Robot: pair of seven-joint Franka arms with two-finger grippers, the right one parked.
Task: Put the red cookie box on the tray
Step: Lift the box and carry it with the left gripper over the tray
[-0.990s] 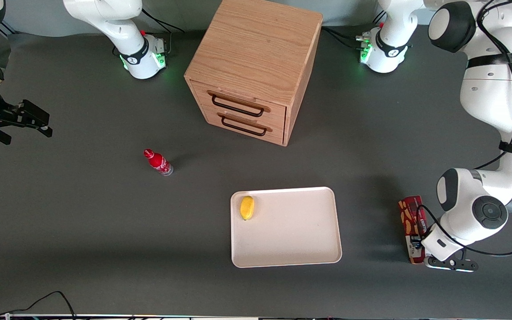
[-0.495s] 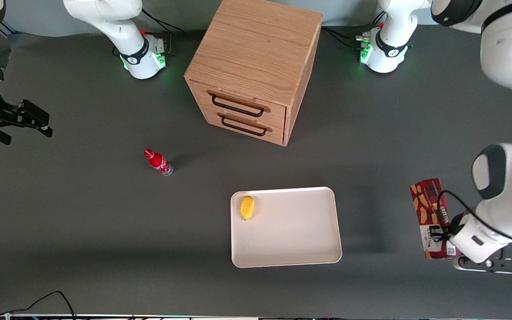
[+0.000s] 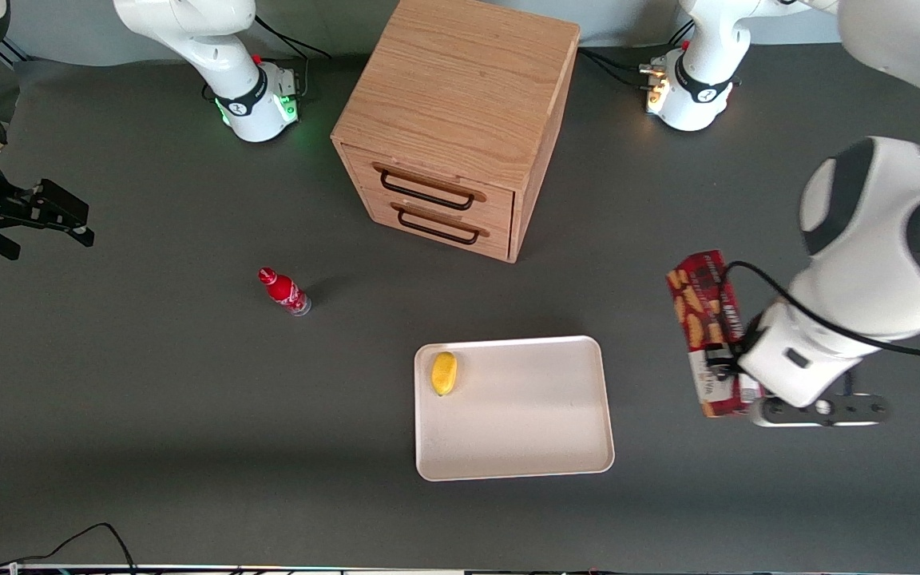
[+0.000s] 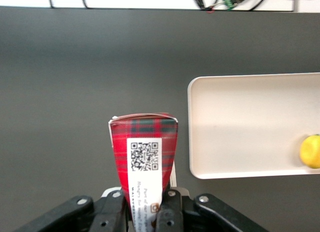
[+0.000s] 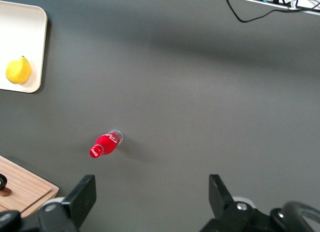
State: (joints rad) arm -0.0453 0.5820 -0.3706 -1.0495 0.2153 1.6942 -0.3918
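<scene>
Cream-white and flat, the large rectangular tray (image 3: 524, 431) with rounded corners and a low rim lies on the dark grey bench (image 3: 188, 415) nearest the front camera, and a small yellow lemon-like fruit (image 3: 444, 373) sits in it at the corner toward the parked arm and farther from the camera. Beside the tray, toward the working arm's end of the bench, the long narrow red tartan cookie box (image 3: 707, 327) is lifted clear of the bench surface, not over the tray but apart from its rim. The left arm's gripper (image 4: 145, 208) holds it near the end with the white label; in the wrist view the black fingers (image 4: 169, 207) are clamped against the two sides of the box, whose white label with a QR code (image 4: 144, 156) faces the camera. In that same view the tray's rim (image 4: 190, 127) lies just beside the box's end.

Farther from the camera, toward the parked arm's end, a small red bottle (image 3: 283, 291) rests on the bench, well apart from the tray. Farther still stands a light oak cabinet (image 3: 460, 104) with two drawers, both closed, each with a dark wire handle (image 3: 426, 190); the tray lies in front of it.
</scene>
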